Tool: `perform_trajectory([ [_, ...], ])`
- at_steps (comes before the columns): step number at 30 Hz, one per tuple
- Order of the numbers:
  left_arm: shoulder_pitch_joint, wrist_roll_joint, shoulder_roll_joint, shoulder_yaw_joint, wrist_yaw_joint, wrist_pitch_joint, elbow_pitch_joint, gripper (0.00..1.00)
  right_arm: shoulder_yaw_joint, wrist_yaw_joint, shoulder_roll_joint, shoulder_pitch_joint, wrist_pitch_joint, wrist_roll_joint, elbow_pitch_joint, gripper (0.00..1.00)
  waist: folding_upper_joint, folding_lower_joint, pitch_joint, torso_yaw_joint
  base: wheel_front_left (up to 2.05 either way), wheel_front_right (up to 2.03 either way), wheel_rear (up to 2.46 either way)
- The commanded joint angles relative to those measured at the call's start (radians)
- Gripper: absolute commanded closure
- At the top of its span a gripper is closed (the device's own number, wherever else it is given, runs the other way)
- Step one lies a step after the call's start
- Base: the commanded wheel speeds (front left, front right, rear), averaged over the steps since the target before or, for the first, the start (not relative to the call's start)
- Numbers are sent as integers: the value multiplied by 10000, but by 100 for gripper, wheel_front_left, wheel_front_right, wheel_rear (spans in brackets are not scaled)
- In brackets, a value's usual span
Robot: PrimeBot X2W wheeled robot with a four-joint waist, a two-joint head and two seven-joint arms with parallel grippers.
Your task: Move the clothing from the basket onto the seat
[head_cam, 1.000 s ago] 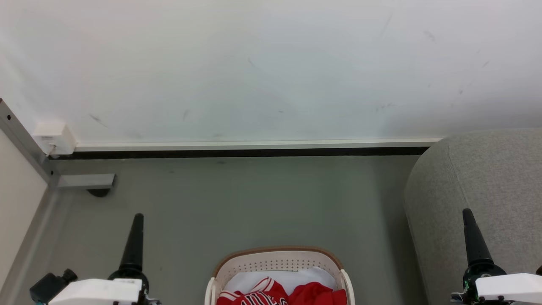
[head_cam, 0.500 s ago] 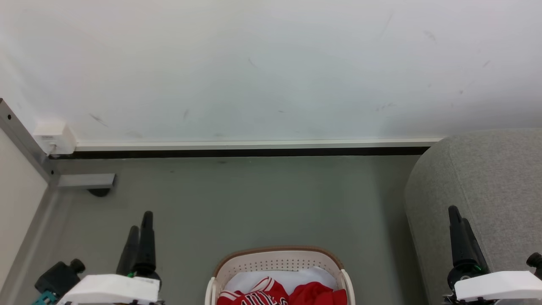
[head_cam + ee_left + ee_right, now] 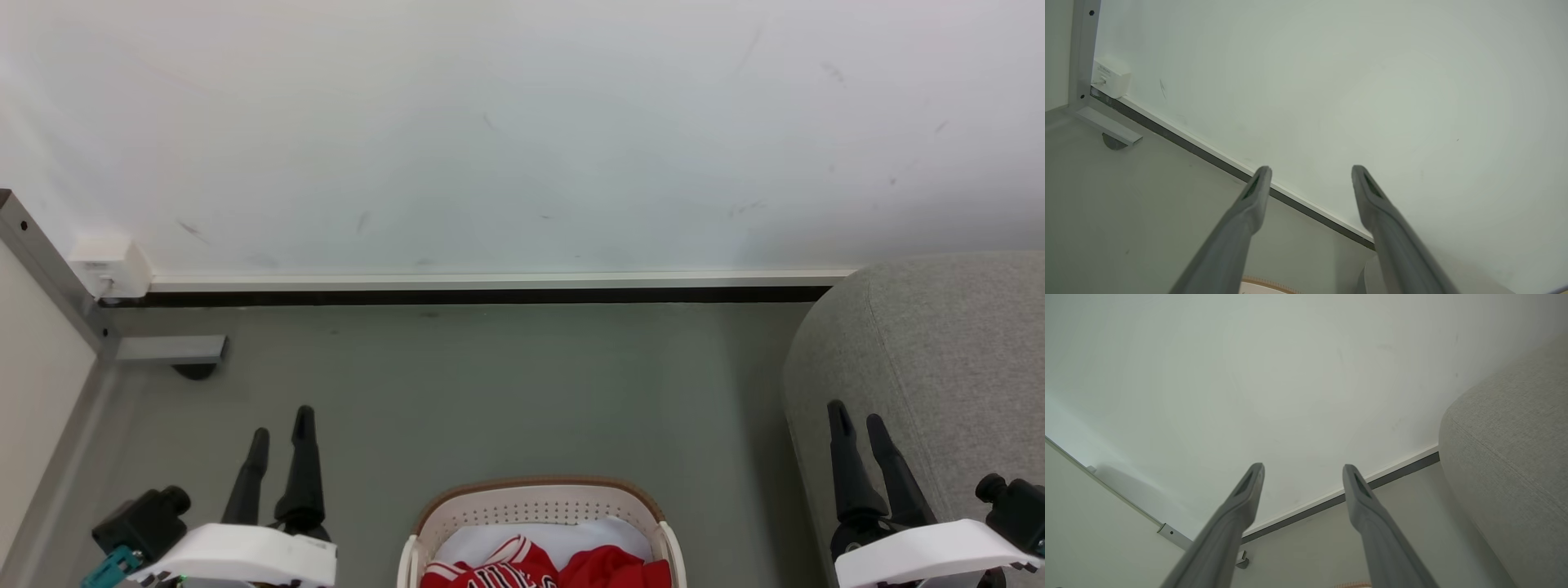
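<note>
Left gripper (image 3: 282,422) and right gripper (image 3: 854,413): fingers spread on both, empty. Basket (image 3: 535,483) lies between them, nearer the robot, so this is probably staging for a reach. Jersey (image 3: 490,573) and plain red garment (image 3: 612,565) lie inside the basket. Seat (image 3: 955,351) is behind the right gripper in the head view. The right wrist view adds its stitched seam (image 3: 1502,453).

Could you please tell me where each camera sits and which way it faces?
Head view: on the head, facing forward and down at floor, wall and basket; left gripper lower left, right gripper lower right.
Left wrist view: on that wrist, looking along its open fingers at wall and skirting.
Right wrist view: on that wrist, looking along its open fingers at wall and seat.
Shared: the seat, in head and right wrist views.
</note>
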Motion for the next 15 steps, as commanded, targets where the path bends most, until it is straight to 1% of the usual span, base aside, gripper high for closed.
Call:
perform_trajectory([
  [1, -61, 330, 94, 0, 29, -105, -173, 0, 24, -10, -118, -247, -114, -352, -55, 0, 0, 0, 2, 5, 0, 0, 0],
  [8, -25, 1148, 100, -112, 139, -287, -147, 0, 73, -11, -85, -307, -300, -1342, 183, 0, 0, 0, -9, 29, 0, 0, 0],
  [15, -14, 1868, 106, -191, 229, -478, -161, 0, 149, -12, -2, -344, -482, -1975, 291, 0, 0, 0, -31, 32, 0, 0, 0],
])
